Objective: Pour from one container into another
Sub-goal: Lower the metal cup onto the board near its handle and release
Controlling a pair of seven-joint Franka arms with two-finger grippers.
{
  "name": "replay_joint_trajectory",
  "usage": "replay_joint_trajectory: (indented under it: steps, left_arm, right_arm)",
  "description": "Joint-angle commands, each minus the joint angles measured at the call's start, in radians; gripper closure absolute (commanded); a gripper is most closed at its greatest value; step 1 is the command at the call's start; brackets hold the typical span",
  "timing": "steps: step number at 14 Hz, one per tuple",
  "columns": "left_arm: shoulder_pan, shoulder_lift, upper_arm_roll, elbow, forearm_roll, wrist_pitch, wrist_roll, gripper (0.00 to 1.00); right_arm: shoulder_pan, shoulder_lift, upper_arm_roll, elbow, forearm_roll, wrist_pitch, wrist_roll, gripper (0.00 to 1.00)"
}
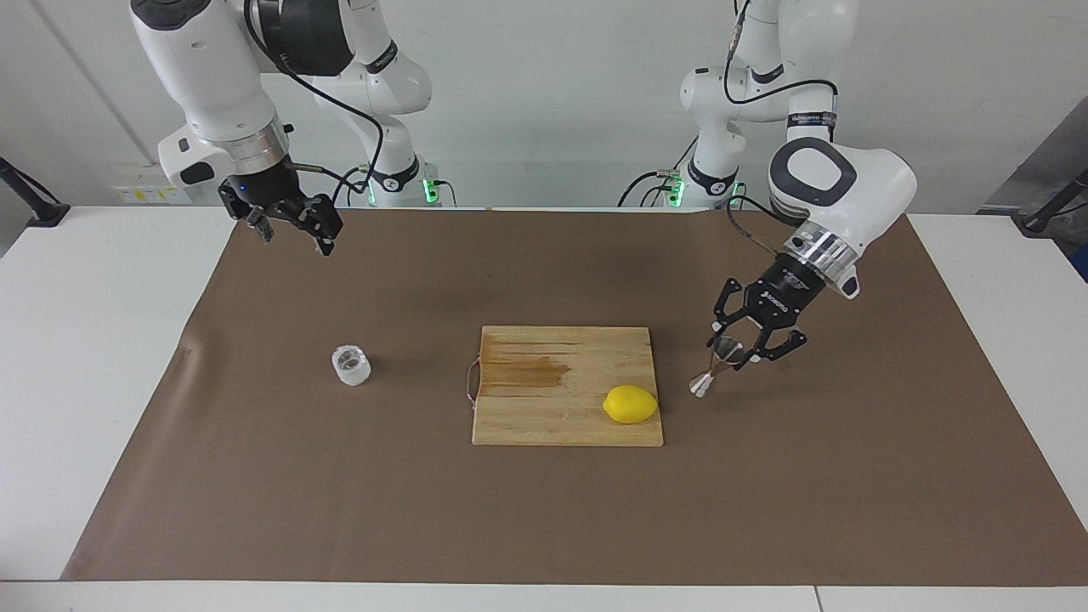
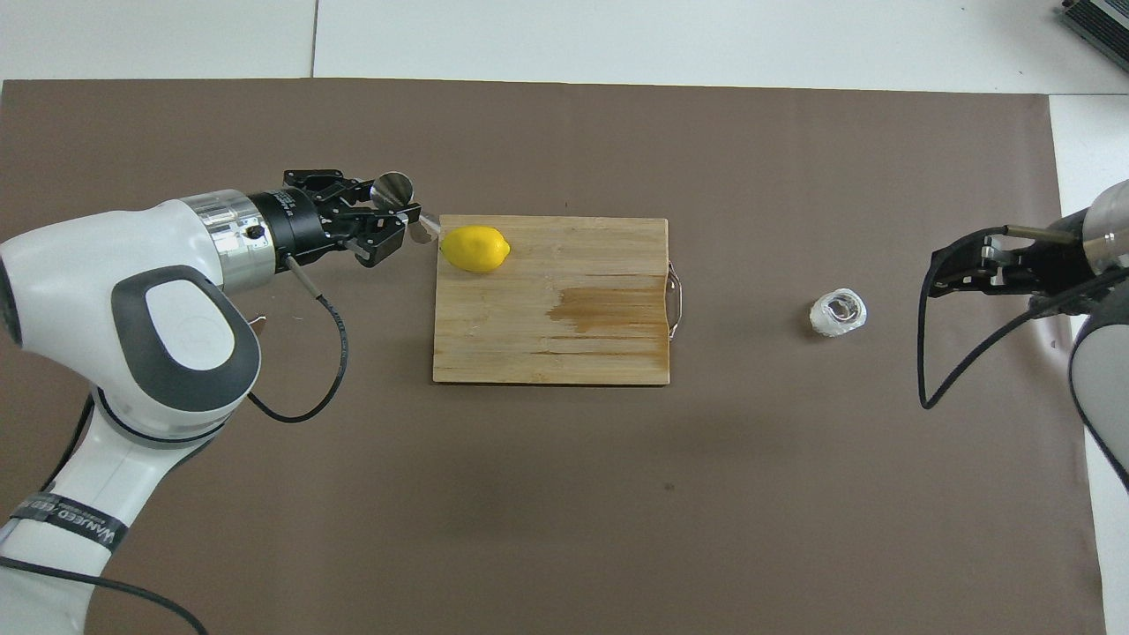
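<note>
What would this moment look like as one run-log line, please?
left gripper: shut on jigger, beside board | right gripper: open, waiting | cup: untouched

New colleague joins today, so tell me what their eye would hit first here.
The yellow lemon on the wooden cutting board mid-table. Beside the board, the left pincer holds a tilted steel jigger above the brown mat. The clear cup stands alone toward the right arm's end.

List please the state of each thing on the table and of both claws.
Jigger: held tilted, lifted off the brown mat.
Left claw: shut on jigger, beside the cutting board.
Right claw: open, empty, waiting.
Clear cup: upright on mat, untouched.
Lemon: resting on board.
</note>
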Motion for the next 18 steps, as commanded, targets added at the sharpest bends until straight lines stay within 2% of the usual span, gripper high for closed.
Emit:
replay_joint_trajectory:
  steps: [1, 4, 9, 12, 18]
  left_arm:
    - [-0.133, 0.045, 0.01, 0.007, 0.007, 0.212, -0.062, 1.0]
    - [-0.211, 0.095, -0.034, 0.011, -0.124, 0.427, -0.06, 1.0]
    - [-0.209, 0.198, -0.191, 0.045, -0.172, 0.576, -0.059, 1.0]
    - [-0.217, 0.22, -0.238, 0.057, -0.172, 0.608, -0.059, 0.99]
    - [-0.274, 0.252, -0.249, 0.054, -0.169, 0.647, -0.06, 0.81]
  right_arm:
    - [-0.002, -0.007, -0.005, 0.002, 0.005, -0.013, -0.019, 0.0]
    - [-0.002, -0.007, -0.005, 0.002, 0.005, -0.013, -0.019, 0.0]
    - [-0.002, -0.007, -0.005, 0.002, 0.005, -0.013, -0.019, 0.0]
    - [-0.002, -0.007, -0.005, 0.002, 0.005, -0.013, -0.019, 0.0]
    - [-0.002, -0.007, -0.005, 0.002, 0.005, -0.013, -0.019, 0.0]
